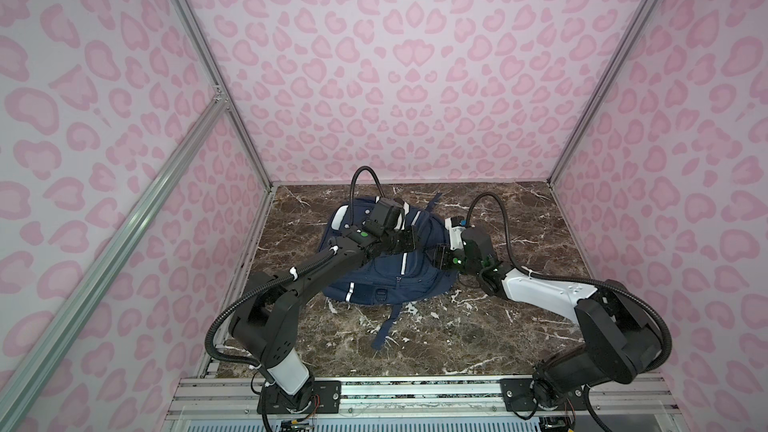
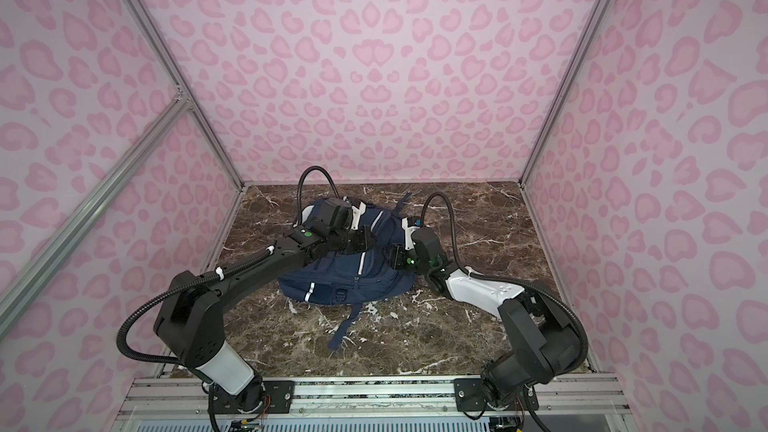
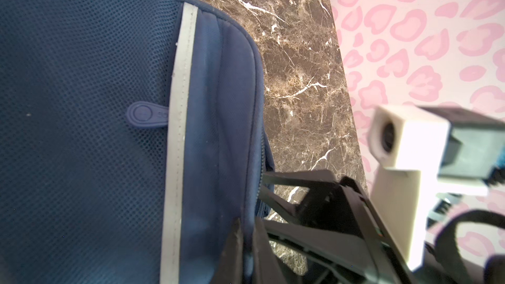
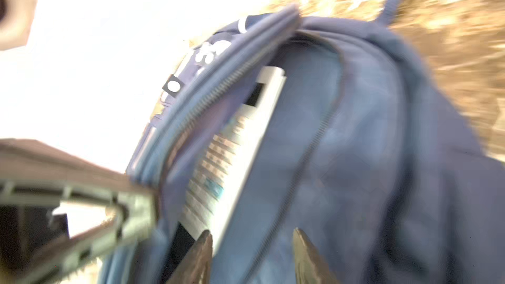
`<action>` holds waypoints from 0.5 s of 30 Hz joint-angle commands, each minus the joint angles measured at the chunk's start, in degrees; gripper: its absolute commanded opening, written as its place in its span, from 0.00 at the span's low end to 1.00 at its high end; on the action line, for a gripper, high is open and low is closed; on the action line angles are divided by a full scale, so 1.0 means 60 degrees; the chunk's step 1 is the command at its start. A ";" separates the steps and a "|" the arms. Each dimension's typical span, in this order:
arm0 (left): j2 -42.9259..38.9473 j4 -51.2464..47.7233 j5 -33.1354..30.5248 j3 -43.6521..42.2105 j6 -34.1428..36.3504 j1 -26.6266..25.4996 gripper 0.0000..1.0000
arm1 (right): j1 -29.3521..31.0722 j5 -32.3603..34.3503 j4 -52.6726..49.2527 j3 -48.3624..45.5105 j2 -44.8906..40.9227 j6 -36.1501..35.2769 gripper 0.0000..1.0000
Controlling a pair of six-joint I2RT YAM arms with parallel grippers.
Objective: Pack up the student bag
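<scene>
Jaws of the left gripper (image 3: 248, 252) pinch a seam of the student bag (image 1: 374, 286); jaws of the right gripper (image 4: 252, 252) stand half open over its fabric.

Plenty of bare table (image 1: 519, 326) on the right and along the near edge, only a loose strap (image 1: 388, 326) trails there. The student bag (image 1: 374, 284) fills the middle, left arm (image 1: 316, 272) and right arm (image 1: 540, 288) meeting over it, and the left wall (image 1: 232, 243) leaves just a slim strip.
</scene>
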 commanded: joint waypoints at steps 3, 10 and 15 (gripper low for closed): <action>0.0023 0.0372 0.0024 -0.0237 -0.0099 -0.0015 0.56 | 0.0923 0.2344 -0.1744 -0.0908 -0.1891 -0.1017 0.79; -0.1639 -0.0259 -0.1066 -0.1147 -0.0085 -0.0006 0.79 | 0.3222 0.4753 -0.2980 -0.1449 -0.3250 -0.0348 0.80; -0.3530 0.0012 -0.2372 -0.3396 -0.0730 0.0112 0.75 | 0.4858 0.6008 -0.2740 -0.0371 -0.1983 0.0602 0.66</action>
